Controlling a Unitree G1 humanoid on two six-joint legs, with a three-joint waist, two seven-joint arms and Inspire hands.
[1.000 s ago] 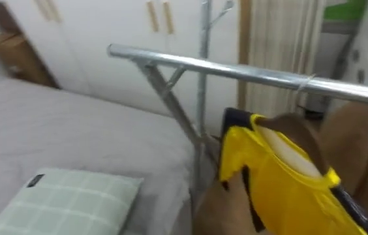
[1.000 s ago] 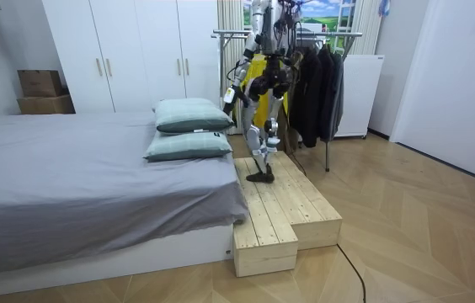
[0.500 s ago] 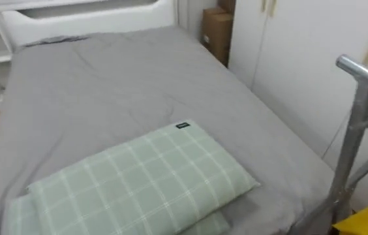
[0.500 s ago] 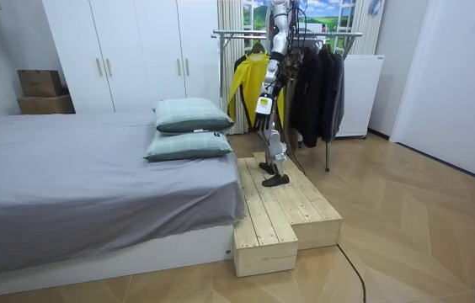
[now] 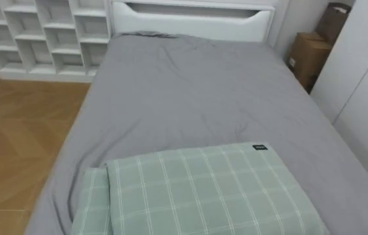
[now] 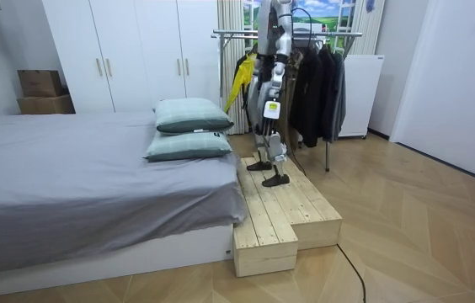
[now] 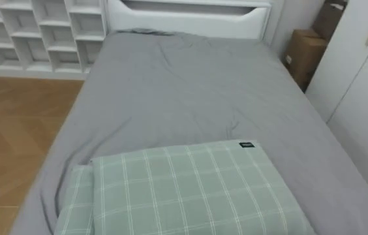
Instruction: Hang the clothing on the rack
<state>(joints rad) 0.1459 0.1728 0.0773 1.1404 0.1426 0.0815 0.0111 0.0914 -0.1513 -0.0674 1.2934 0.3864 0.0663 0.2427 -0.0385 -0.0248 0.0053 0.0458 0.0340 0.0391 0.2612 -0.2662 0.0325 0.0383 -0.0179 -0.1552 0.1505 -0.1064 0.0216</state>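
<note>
A yellow garment (image 6: pixel 237 74) hangs from the metal clothes rack (image 6: pixel 237 34), just behind me in the room view. I stand on the wooden platform (image 6: pixel 292 210) between rack and bed, turned toward the bed. One arm hangs at my side, ending in my left hand (image 6: pixel 270 108), too small to read. Nothing yellow is in that hand. My eye views look down along the grey bed (image 5: pixel 190 98) and a green checked pillow (image 5: pixel 210 192).
Dark jackets (image 6: pixel 317 84) fill the rack's far end. Two pillows (image 6: pixel 191 114) are stacked on the bed's foot end. White cube shelving (image 5: pixel 40 32) and a cardboard box (image 5: pixel 309 55) flank the headboard. White wardrobes (image 6: pixel 136 50) line the wall. The platform drops to the wood floor.
My head view has swung left, from the rack and yellow garment to the bed and pillow. In the room view I turned toward the bed; the garment stays on the rack.
</note>
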